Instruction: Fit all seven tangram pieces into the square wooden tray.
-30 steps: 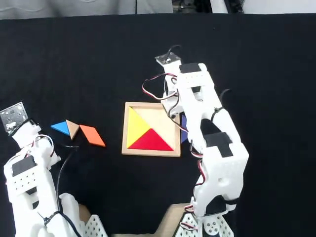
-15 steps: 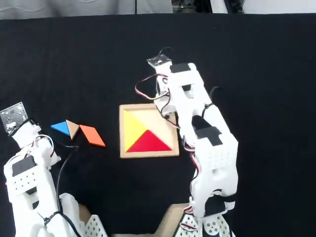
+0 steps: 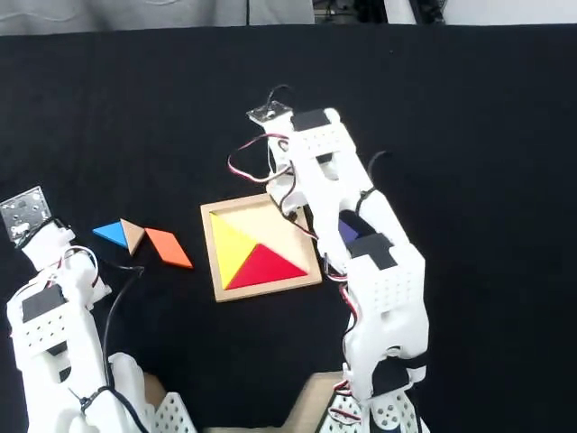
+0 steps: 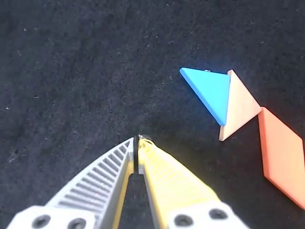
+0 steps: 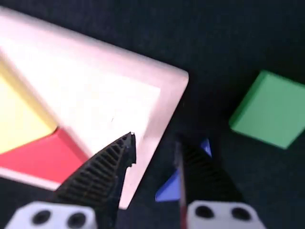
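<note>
Bright even light, faint shadows

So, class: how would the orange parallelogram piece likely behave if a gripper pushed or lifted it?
The orange parallelogram looks like a rigid slab, so it probably keeps its shape. Lying flat on the black table, it should slide, not roll or tip. Its low edges may be hard to pinch.

Wood, matt paint, plastic, cloth.
The tray (image 5: 167, 93) is smooth pale wood; the blue triangle (image 4: 209, 89) and orange piece (image 4: 282, 155) wear matt paint, the tan triangle (image 4: 241, 106) bare wood. The black cloth (image 4: 71, 57) is rough and linty; the left gripper (image 4: 137, 142) has ribbed plastic fingers (image 4: 107, 179).
</note>
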You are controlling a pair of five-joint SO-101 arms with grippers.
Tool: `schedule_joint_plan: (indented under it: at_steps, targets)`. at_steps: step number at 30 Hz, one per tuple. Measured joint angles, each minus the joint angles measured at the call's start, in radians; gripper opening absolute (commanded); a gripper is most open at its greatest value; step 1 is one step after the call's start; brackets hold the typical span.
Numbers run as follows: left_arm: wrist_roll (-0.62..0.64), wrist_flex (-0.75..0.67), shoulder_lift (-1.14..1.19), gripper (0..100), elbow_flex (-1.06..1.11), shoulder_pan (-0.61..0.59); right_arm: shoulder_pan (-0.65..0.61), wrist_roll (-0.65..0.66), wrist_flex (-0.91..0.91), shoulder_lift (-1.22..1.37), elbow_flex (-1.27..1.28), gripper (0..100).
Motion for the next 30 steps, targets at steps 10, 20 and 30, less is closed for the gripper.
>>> schedule_joint_plan:
  at_steps: [10, 20, 30]
  targets:
    - [0.005, -0.037, 0.000, 3, 0.000, 0.000, 0.048, 0.031, 0.114, -0.078, -0.098, 17.7]
    - [0.005, -0.044, 0.000, 17, 0.000, 0.035, 0.048, 0.029, -0.218, -0.534, 0.485, 17.7]
    - [0.048, -0.044, 0.000, 13, 0.000, -0.239, -0.330, -0.086, -0.276, -0.767, 0.643, 18.5]
